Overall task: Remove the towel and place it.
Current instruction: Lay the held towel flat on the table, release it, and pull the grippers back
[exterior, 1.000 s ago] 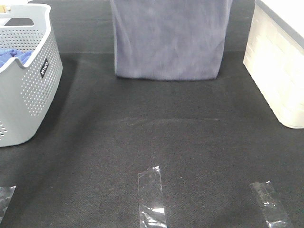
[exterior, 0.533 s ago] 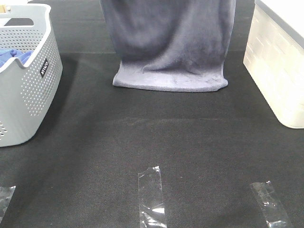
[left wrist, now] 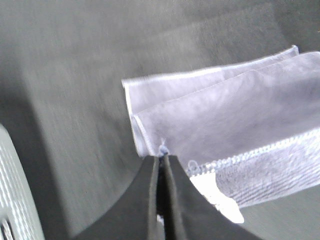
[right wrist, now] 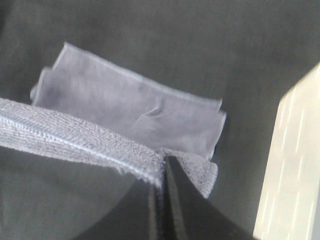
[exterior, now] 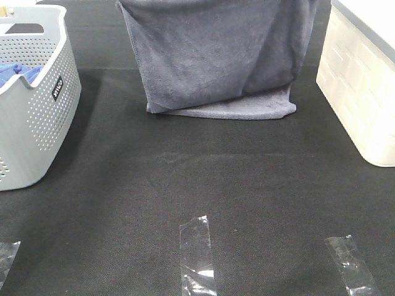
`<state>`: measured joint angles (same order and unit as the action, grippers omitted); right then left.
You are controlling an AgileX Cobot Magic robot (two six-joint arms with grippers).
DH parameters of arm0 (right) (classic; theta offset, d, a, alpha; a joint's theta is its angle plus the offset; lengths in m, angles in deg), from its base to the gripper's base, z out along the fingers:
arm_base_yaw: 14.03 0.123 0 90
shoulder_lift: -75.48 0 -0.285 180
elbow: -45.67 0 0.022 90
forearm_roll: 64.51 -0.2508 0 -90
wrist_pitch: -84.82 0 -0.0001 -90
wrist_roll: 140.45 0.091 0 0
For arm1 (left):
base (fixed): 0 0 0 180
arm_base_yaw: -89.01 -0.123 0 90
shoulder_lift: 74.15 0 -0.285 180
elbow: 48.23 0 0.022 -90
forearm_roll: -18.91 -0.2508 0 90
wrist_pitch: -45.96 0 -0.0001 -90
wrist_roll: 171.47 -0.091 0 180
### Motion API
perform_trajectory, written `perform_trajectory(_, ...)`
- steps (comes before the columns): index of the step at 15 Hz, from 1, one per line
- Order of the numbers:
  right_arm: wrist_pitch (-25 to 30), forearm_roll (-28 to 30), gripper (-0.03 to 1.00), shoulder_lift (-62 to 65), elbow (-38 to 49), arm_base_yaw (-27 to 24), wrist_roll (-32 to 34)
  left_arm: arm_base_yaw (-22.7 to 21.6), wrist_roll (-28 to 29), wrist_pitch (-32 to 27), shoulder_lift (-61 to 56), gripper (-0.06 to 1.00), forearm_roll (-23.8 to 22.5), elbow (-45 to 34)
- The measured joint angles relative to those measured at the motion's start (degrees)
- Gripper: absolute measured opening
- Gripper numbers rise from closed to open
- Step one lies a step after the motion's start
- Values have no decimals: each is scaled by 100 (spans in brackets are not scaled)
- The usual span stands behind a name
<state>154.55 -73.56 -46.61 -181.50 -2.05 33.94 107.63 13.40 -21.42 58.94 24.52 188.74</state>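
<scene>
While you grip it by two upper corners, the towel (exterior: 216,58) hangs like a curtain at the far middle of the counter (exterior: 185,185). Its held edge runs side to side across the high view, and the cloth drops from that edge towards the counter. The top of that view cuts off the held edge itself.

Look at the bottom: the lower end is down on the counter. A flat strip lies there with its hem towards the near side, also running left to right. On the right its corner pokes out just past the hanging sheet. The sheet is wider up top and slopes inward on both sides as it drops.

Your left fingers (left wrist: 147,200) are pinched tight on the stitched hem at one corner, with no gap between them and a tuft of thread at the tips. Your right fingers (right wrist: 182,210) are clamped just as hard on the hem at the other corner, with a small flap of cloth beside them.

Off to the left, the grey perforated basket (exterior: 37,123) stands well apart from the towel, with a blue cloth (exterior: 15,74) inside it. On the right, the white box (exterior: 364,92) sits near the towel's side, not touching it. Clear tape strips (exterior: 196,253) lie along the near counter, well apart from the towel.
</scene>
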Motion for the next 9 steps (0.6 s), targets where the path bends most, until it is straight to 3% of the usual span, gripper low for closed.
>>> perform_trajectory(2, -11, -155, 0, 401, 894, 0, 23, 23, 46, -6, -430, 1, 109, -905)
perform_trajectory(3, -11, -155, 0, 401, 894, 0, 23, 23, 46, -6, -430, 1, 109, -905)
perform_trajectory(5, -17, -527, 0, 888, 2051, 0, 23, 69, 103, -6, -1003, 1, 172, -1988)
perform_trajectory(6, -23, -773, 0, 1369, 3197, 0, 23, 275, 109, -11, -1553, 1, 143, -3042)
perform_trajectory(7, -23, -773, 0, 1369, 3197, 0, 23, 275, 109, -11, -1553, 1, 143, -3042)
perform_trajectory(9, -23, -837, 0, 1874, 4240, -23, 23, 745, 229, -6, -2177, 1, 86, -4206)
